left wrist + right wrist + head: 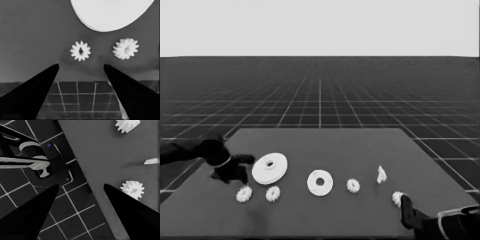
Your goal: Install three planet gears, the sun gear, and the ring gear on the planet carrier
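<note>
The far half of the dark table (325, 140) is left bare. The near half is crossed by a row of white parts: the larger white hubbed round part (269, 168), the smaller flat white round part (320, 182), four small toothed white gears and a thin white piece (381, 174), with open gaps kept between them.

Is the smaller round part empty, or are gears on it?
Empty: the smaller round part lies bare, and all four gears sit apart on the table.

Cut off and covered parts
Larger round part (110, 13) cropped by left wrist frame; one gear (397, 198) partly behind right gripper (406, 210); thin white piece (151, 161) clipped.
</note>
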### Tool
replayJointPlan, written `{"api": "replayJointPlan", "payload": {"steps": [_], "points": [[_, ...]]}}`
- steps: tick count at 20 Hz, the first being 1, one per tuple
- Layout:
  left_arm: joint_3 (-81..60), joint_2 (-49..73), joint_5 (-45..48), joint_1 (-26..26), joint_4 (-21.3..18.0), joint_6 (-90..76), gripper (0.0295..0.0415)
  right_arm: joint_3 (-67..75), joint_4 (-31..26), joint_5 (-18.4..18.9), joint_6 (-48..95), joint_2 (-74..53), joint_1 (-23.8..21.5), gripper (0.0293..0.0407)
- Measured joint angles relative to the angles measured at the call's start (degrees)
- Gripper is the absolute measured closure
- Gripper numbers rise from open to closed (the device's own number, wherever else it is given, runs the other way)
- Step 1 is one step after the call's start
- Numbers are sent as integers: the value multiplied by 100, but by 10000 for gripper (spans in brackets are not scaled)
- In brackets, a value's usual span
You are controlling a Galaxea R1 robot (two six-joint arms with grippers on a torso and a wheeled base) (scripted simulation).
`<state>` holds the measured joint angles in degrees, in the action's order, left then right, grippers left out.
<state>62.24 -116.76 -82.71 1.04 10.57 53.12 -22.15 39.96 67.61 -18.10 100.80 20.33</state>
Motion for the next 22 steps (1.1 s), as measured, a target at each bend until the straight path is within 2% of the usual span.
{"api": "replayJointPlan", "payload": {"steps": [2,3,5,12,14,22], "points": [[152,-55,-5,9,-92,2,326,0,1,0,0,0,0,315],[393,-180,344,551,344,-31,326,-1,1,0,0,0,0,315],[767,-383,687,1088,698,-92,326,-1,1,0,0,0,-1,315],[1017,-515,870,1318,848,-142,326,-1,1,0,0,0,-1,315],[1021,-517,873,1321,851,-142,397,-1,1,0,0,0,-1,315],[1023,-518,874,1319,852,-143,398,-1,1,0,0,0,-1,315]]}}
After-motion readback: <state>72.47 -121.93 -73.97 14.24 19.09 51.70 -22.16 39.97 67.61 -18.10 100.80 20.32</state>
